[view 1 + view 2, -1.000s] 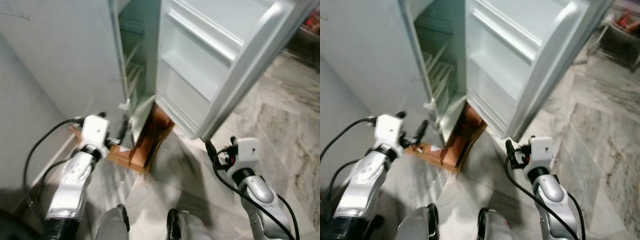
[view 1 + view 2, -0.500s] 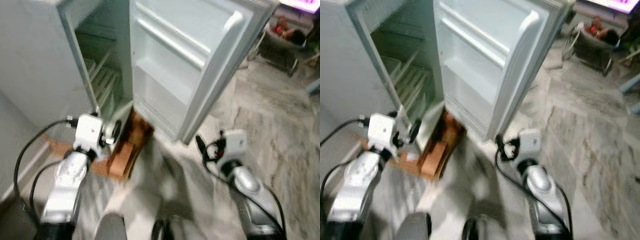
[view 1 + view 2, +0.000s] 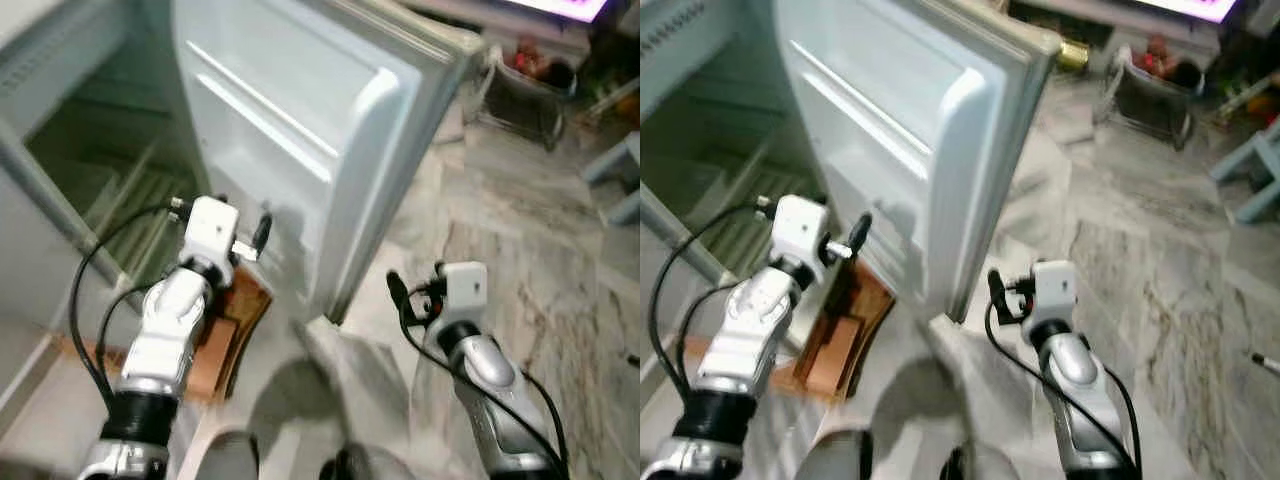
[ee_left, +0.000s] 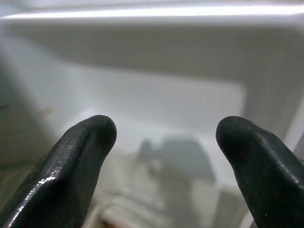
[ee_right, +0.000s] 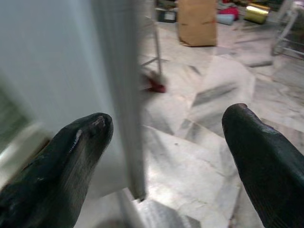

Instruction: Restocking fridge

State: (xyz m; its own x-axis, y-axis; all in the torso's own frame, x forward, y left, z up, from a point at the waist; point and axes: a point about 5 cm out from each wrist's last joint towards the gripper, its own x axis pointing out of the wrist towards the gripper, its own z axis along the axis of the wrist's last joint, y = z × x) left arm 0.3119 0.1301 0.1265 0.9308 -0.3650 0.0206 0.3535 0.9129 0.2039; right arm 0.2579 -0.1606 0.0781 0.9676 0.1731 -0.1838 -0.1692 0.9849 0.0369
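Before the robot, the fridge (image 3: 90, 170) is standing with its door (image 3: 300, 130) swung wide, shelves running across the door's inner side. Compared with a second ago, the camera is sitting further right, so the whole scene is shifting left and a wire basket (image 3: 525, 85) of blurred items is now showing on the marble floor (image 3: 560, 250). The left gripper (image 3: 262, 232) is now reaching up against the door's inner face rather than hanging beside the wooden stand (image 3: 225, 330). The right gripper (image 3: 395, 290) is hovering just off the door's outer edge.

Along the left wrist view, the fingers (image 4: 80, 156) are spreading wide apart, holding nothing, with a blurred door shelf beyond.

Along the right wrist view, the fingers (image 5: 71, 152) are likewise gaping empty, the door edge (image 5: 123, 95) passing between them; a brown bag (image 5: 195, 21) is standing far off, blurred.
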